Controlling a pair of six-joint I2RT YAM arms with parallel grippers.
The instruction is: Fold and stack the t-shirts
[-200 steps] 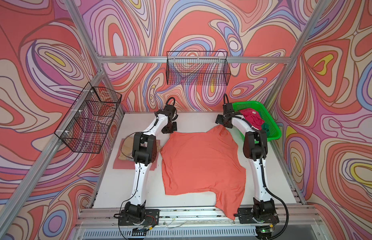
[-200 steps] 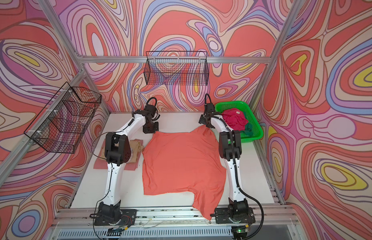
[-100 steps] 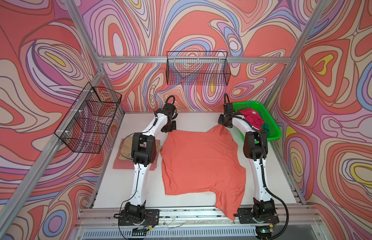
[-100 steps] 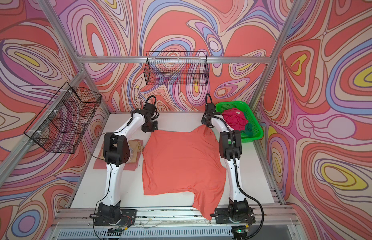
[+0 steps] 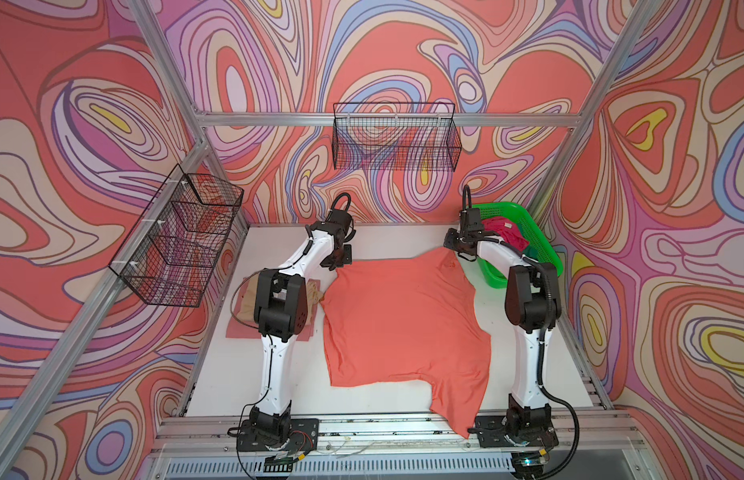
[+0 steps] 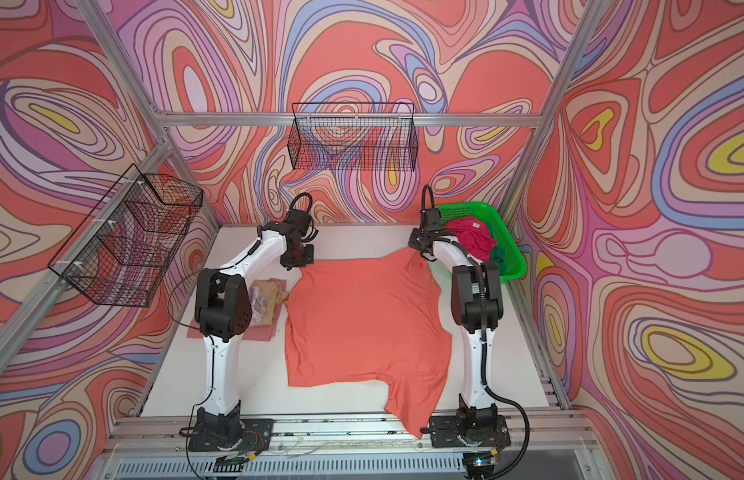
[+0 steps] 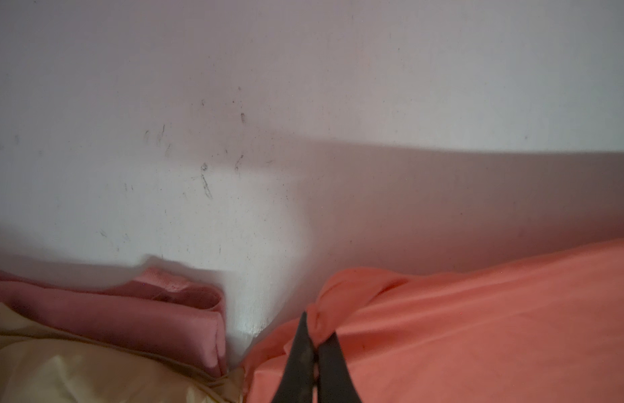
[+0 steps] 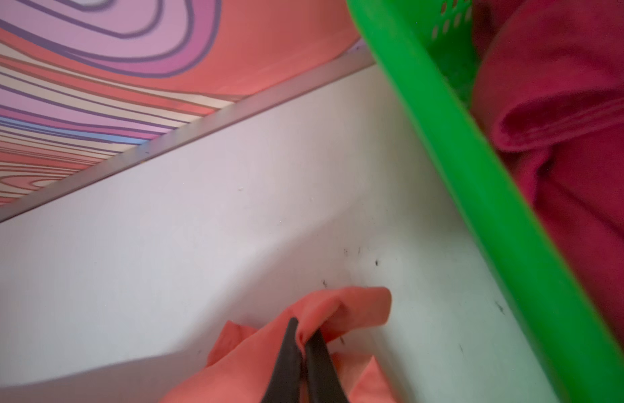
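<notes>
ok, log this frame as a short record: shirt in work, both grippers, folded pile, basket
shirt in work: coral-orange t-shirt, spread on the white table, near-right part draped over the front edge
left gripper: shut on the shirt's far-left corner
right gripper: shut on the far-right corner, beside the basket
folded pile: tan t-shirt on salmon-pink t-shirt, left of the spread shirt
basket: green basket, holds magenta-pink t-shirt and dark green t-shirt

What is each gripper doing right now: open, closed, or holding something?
Left gripper: closed, pinching a far corner of the coral-orange t-shirt.
Right gripper: closed, pinching the other far corner of the same shirt.
</notes>
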